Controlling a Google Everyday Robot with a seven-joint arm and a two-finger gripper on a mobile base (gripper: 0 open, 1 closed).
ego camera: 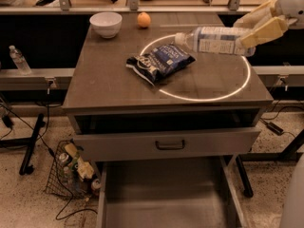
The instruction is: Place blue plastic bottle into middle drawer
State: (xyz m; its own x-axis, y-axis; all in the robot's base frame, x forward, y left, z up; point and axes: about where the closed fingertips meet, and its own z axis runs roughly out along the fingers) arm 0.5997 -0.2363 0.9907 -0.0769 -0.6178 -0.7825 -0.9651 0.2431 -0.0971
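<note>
At two o'clock in the scene, the base end of the blue plastic bottle [211, 39] is being clamped between the closed-in fingers of the gripper [248, 30]. The bottle is being held lying flat above the table [104, 80], with its cap pointing toward nine o'clock. This end grip is probably being used so it can be lowered lengthwise. A chip bag [160, 61] is lying just below the cap. At six o'clock, the middle drawer [161, 196] is standing pulled out, its bare floor being offered for the bottle.
</note>
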